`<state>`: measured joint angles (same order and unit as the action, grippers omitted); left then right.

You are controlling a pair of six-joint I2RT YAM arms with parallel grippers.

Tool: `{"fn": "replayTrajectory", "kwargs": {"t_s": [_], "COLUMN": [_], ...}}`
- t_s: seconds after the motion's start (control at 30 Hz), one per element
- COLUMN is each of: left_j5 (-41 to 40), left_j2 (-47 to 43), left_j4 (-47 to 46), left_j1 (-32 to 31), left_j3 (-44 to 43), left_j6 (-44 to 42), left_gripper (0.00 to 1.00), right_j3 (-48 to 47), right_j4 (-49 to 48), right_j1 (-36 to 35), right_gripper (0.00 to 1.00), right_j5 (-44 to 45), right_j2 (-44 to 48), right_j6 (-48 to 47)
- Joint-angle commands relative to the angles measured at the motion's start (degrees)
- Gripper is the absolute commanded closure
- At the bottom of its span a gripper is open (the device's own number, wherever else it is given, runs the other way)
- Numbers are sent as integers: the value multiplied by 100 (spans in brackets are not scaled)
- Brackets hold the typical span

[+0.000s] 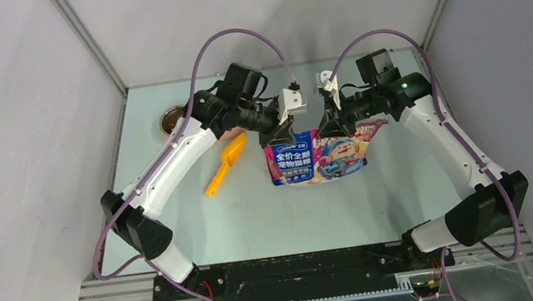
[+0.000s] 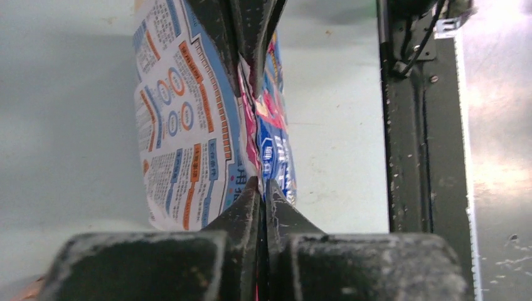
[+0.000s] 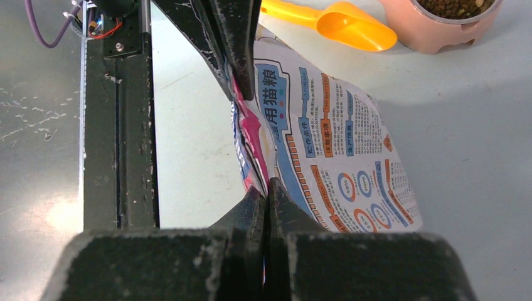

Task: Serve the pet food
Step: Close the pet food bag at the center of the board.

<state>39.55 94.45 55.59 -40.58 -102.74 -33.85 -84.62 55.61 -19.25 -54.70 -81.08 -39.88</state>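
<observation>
To the left of the left tool, beyond its arm, the pink feeder (image 1: 172,121) sits on the counter (image 1: 256,214) with brown kibble (image 3: 455,6) in its bowl. The orange scoop (image 1: 224,166) lies near that tool's left side. The left tool (image 1: 286,128) is pinched closed on the top edge of the cat food bag (image 1: 316,158), which extends down from it. Just to its right, the right tool (image 1: 332,123) clamps the same edge, with its jaws tight together on the bag.

Pale green table (image 1: 257,222) w/ orange scoop (image 1: 225,165), pink feeder (image 3: 433,37) at far-left corner.
</observation>
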Motion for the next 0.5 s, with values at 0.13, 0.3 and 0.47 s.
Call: {"fn": "replayTrajectory", "kwargs": {"t_s": [0.13, 0.3, 0.47], "left_j5": [1020, 1832, 1130], "left_j2": [68, 104, 147], "left_j4": [482, 343, -317], "left_j1": [-13, 257, 154], "left_j3": [-228, -454, -229], "left_j6": [-338, 16, 598], "left_gripper": [100, 100, 67], "right_j3": [-172, -169, -165], "right_j4": [125, 164, 77], "right_j1": [3, 51, 53], "right_gripper": [100, 100, 100], "right_j5": [-739, -805, -787], "right_j2": [262, 205, 175], "right_j6": [84, 74, 187]}}
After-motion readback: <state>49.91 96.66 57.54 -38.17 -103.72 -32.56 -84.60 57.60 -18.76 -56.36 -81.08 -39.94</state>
